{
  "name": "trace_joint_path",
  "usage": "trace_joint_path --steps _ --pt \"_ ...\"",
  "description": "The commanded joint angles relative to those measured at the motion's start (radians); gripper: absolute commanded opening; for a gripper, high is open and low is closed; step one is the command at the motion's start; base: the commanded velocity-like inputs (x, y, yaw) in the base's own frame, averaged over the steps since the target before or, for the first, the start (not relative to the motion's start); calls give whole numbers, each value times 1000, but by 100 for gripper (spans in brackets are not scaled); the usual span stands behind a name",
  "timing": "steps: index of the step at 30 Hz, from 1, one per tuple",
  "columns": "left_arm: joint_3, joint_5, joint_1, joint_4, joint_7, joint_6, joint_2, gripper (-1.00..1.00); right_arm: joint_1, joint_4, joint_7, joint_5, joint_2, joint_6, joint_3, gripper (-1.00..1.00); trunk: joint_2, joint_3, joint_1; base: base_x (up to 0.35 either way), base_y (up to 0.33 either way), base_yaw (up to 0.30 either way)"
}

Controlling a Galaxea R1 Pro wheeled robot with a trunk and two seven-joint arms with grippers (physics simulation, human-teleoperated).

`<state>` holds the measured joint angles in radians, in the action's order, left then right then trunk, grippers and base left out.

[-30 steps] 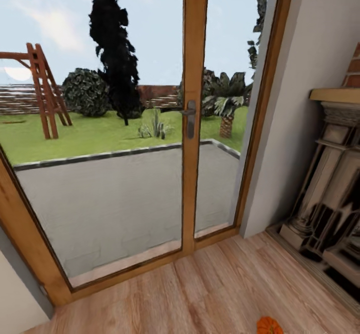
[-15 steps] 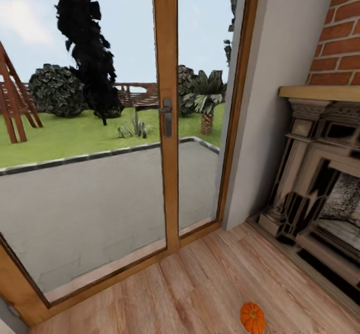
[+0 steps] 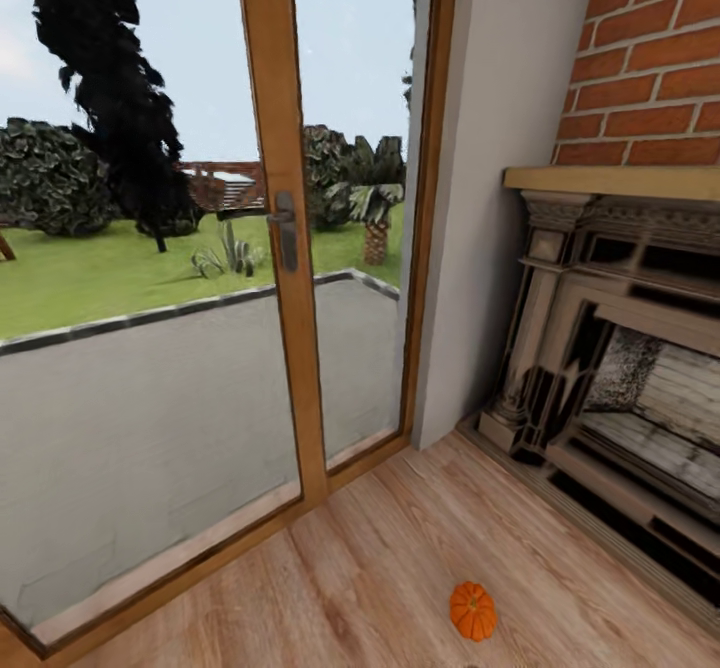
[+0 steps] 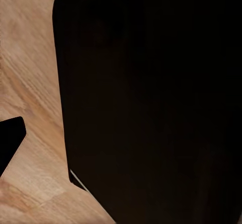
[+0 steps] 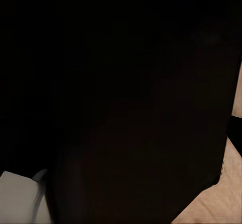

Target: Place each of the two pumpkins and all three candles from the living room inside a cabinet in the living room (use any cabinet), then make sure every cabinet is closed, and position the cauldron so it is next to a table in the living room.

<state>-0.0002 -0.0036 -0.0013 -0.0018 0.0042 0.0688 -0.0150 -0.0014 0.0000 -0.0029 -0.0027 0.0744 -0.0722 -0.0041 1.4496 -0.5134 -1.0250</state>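
Living-room corner with pale wood-plank floor (image 3: 400,568). One small bright-orange ribbed pumpkin (image 3: 472,609) lies on bare planks, alone, in front of the ornate carved stone fireplace (image 3: 610,368), near its hearth edge. Beyond the pumpkin stands the wood-framed glazed patio door (image 3: 285,278); red brick rises above the mantel. The wrist views are dark against plank floor; whether either gripper's fingers are apart or together cannot be told. Risk, as judged: the round, ribbed pumpkin may roll toward the hearth if nudged during approach.
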Motion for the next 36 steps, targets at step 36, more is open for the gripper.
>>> trace_joint_path --steps 36 --pt "0 0 0 0 0 2 0 100 0 0 -1 -2 1 -3 0 100 0 -28 0 0 0 -260"
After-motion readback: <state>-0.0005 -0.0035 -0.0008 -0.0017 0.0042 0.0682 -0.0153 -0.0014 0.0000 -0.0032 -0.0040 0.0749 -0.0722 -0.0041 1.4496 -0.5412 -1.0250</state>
